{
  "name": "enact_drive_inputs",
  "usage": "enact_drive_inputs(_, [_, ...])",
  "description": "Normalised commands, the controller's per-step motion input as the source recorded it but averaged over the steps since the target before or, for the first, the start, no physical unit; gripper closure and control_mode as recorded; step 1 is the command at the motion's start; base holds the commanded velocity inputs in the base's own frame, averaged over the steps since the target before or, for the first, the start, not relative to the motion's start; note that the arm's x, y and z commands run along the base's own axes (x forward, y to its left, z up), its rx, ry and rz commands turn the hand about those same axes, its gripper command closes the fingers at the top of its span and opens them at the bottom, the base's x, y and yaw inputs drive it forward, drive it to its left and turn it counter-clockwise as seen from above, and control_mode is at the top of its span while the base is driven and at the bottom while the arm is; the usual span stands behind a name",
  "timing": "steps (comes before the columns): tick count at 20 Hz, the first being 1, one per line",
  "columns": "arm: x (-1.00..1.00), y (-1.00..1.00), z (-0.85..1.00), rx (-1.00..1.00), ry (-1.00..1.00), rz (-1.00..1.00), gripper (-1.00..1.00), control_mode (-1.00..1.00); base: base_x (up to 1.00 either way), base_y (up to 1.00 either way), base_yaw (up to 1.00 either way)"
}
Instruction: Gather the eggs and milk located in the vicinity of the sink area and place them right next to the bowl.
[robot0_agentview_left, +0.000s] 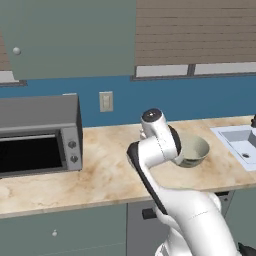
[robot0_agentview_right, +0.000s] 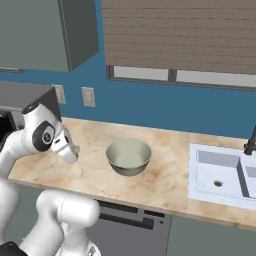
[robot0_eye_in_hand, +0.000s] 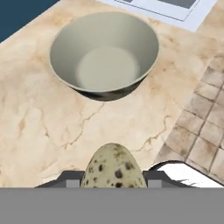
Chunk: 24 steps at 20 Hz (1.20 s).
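The gripper (robot0_eye_in_hand: 114, 183) was clamped on the egg (robot0_eye_in_hand: 114, 169), a pale speckled oval held between the two dark fingers (robot0_eye_in_hand: 72, 178) at the bottom of the hand view. It hung above the marble counter (robot0_eye_in_hand: 39, 131), with the bowl (robot0_eye_in_hand: 104, 52) a little way ahead of it and apart from it. In the right base view the gripper (robot0_agentview_right: 71, 150) sat just above the counter (robot0_agentview_right: 165, 175), to the left of the bowl (robot0_agentview_right: 128, 156).

The bowl stood upright on the counter with a pale inside and a darker outer wall. In the left base view the arm covered part of the bowl (robot0_agentview_left: 196, 150).

Beyond the bowl lay the white sink (robot0_agentview_right: 220, 172), set into the counter at the right, with a thin black faucet (robot0_agentview_right: 250, 142) at its far side. In the left base view the sink (robot0_agentview_left: 239, 140) showed at the right edge, and a grey microwave (robot0_agentview_left: 40, 132) stood on the counter (robot0_agentview_left: 105, 175) at the left, well apart from the bowl. A blue wall (robot0_agentview_right: 150, 107) ran behind the counter, with pale outlets (robot0_agentview_right: 88, 97) on it.
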Motion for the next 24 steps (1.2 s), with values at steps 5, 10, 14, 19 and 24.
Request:
enact_drive_inputs(5, [0.55, 0.01, -0.25, 0.0, 0.09, -0.24, 1.0, -1.0, 0.0, 0.0, 0.0])
enact_drive_inputs(10, [0.46, 0.0, -0.38, 0.0, 0.0, -0.21, 1.0, -1.0, 0.0, 0.0, 0.0])
enact_drive_inputs(14, [0.24, -0.06, -0.45, 0.0, -0.02, -0.12, 1.0, -1.0, 0.0, 0.0, 0.0])
enact_drive_inputs(19, [0.46, -0.06, -0.23, 0.0, 0.0, -0.07, 1.0, -1.0, 0.0, 0.0, 0.0])
enact_drive_inputs(24, [0.5, -0.06, -0.25, 0.0, 0.0, -0.04, 1.0, -1.0, 0.0, 0.0, 0.0])
